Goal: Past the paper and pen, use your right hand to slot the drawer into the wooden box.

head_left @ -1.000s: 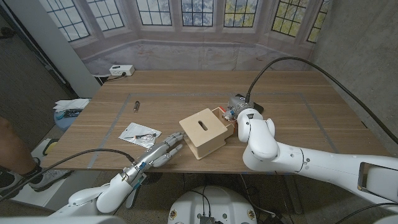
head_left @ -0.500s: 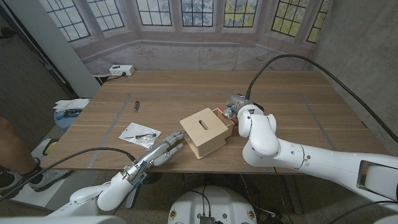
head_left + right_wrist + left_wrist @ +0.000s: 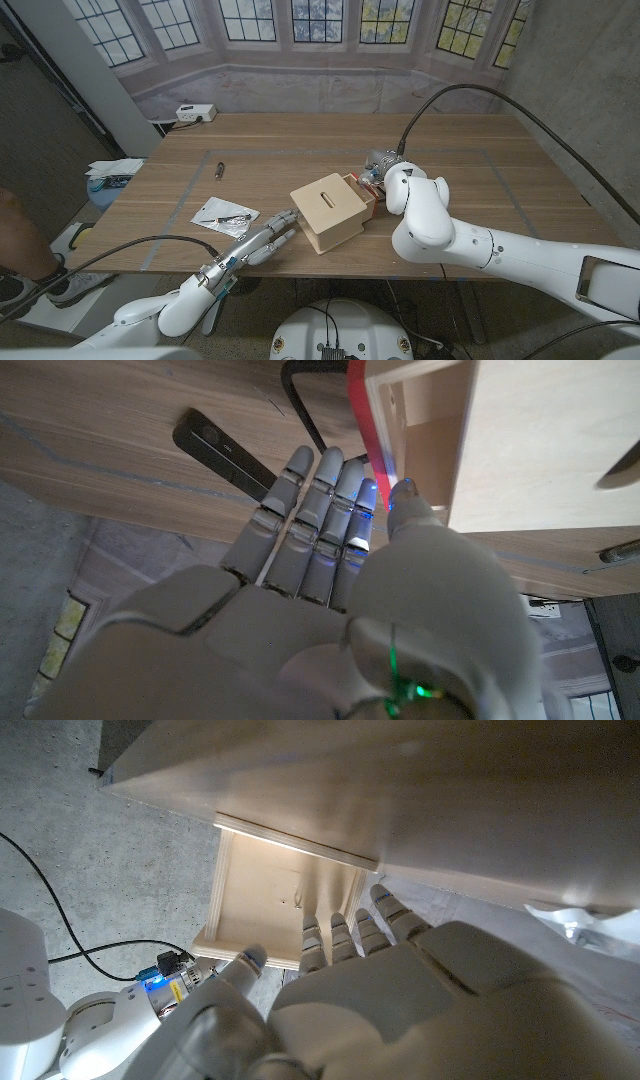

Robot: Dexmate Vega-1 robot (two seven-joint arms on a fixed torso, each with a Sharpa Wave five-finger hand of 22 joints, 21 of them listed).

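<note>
A pale wooden box (image 3: 328, 212) with a slot in its top sits near the table's front edge. Its drawer (image 3: 362, 188), red at the end, sticks partly out of the box's right side. My right hand (image 3: 380, 176) is at that end, mostly hidden behind my forearm. In the right wrist view its straight fingers (image 3: 318, 500) reach along the red drawer front (image 3: 368, 430) beside the box (image 3: 540, 440). My left hand (image 3: 260, 240) holds nothing, and its fingertips (image 3: 345, 935) touch the box's left side (image 3: 265, 900).
A sheet of paper with a pen (image 3: 225, 214) lies left of the box. A small dark object (image 3: 219, 169) lies farther back on the left. A white device (image 3: 195, 113) sits at the far left corner. A flat black item (image 3: 222, 448) and the drawer's black handle (image 3: 300, 400) lie by my right hand.
My right forearm has swung slightly right and the drawer's red end sits a little closer to the box. The left hand has barely moved.
</note>
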